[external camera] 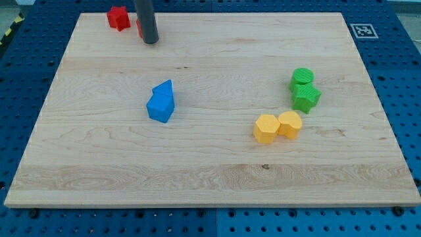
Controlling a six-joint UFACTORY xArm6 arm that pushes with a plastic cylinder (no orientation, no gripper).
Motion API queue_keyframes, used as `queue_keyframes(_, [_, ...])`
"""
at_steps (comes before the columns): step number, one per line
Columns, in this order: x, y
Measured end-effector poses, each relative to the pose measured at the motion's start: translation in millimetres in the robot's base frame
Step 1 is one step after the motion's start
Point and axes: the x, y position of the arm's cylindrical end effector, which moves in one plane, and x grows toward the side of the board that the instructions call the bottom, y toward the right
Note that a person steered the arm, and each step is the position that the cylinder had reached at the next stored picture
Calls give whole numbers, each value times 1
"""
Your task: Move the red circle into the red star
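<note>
The red star [118, 18] lies at the board's top left corner area. A sliver of a second red block [139, 27] shows just left of the rod, a small gap right of the star; the rod hides most of it, so I cannot make out its shape. My tip [150, 41] rests on the board right beside and slightly below that red block, to the right of the red star.
Two blue blocks [161, 103] touch each other left of centre. A green circle [302, 77] and a green star [306, 97] touch at the right. Two yellow blocks [266, 128] [290, 124] sit side by side below them. The wooden board [210, 178] sits on a blue pegboard.
</note>
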Motion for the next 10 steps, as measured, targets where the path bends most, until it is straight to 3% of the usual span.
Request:
queue_keyframes(2, [1,46])
queue_keyframes(5, [-34,47])
queue_keyframes(10, [-32,-36])
